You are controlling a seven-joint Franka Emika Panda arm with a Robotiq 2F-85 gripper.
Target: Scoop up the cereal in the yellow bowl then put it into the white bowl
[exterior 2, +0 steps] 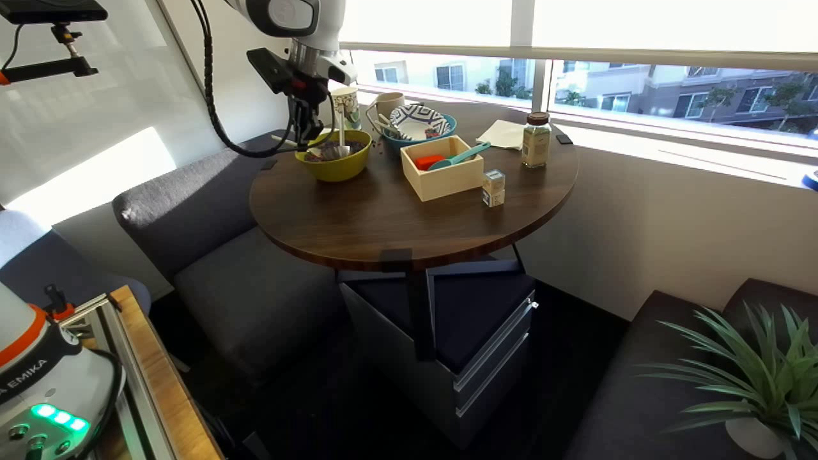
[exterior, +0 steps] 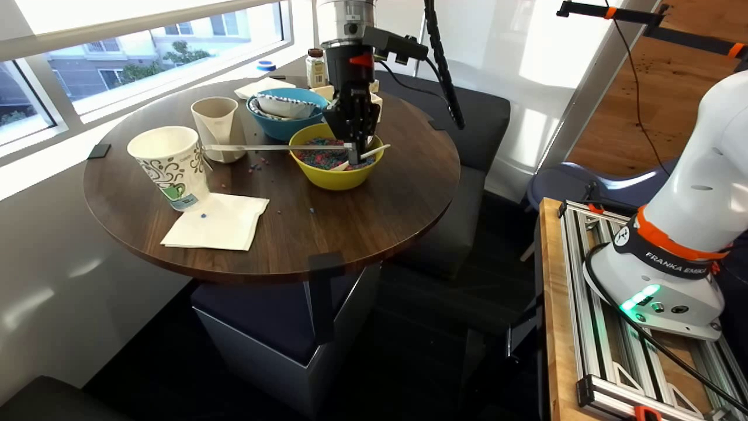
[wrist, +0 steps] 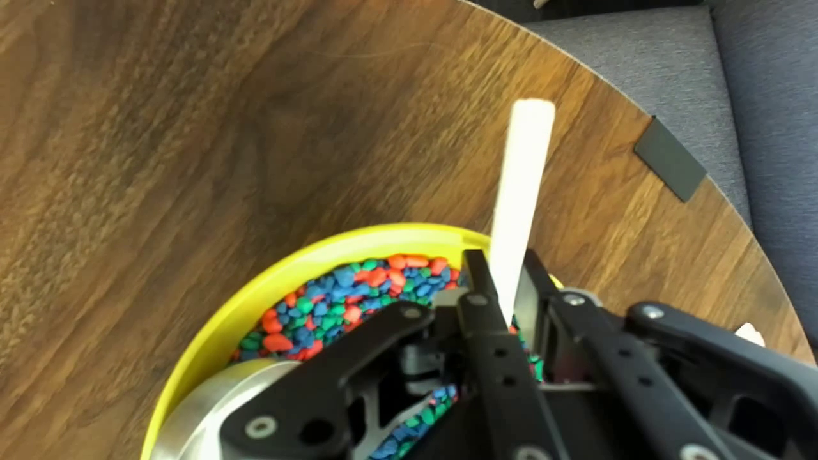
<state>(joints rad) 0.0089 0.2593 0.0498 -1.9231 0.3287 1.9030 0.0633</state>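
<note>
The yellow bowl (exterior: 333,181) holds the cereal (wrist: 358,287), small red, blue and green bits. My gripper (exterior: 355,159) points down over this bowl. In the wrist view my gripper (wrist: 508,257) has its fingertips close on both sides of a pale handle (wrist: 523,179), which fills the gap at the tips and leans out over the rim. The handle's lower end is hidden. A metal utensil (exterior 2: 335,152) also rests in the yellow bowl, its long handle pointing away from the gripper. The white bowl (exterior 2: 418,121), with a dark pattern, sits in a blue bowl (exterior: 277,127).
A patterned paper cup (exterior: 169,155) stands by a napkin (exterior: 222,225), with a beige cup (exterior: 219,123) behind. A wooden box (exterior 2: 444,179) with red and teal tools, a small carton (exterior 2: 493,190) and a jar (exterior 2: 535,144) stand farther along. Loose bits dot the table.
</note>
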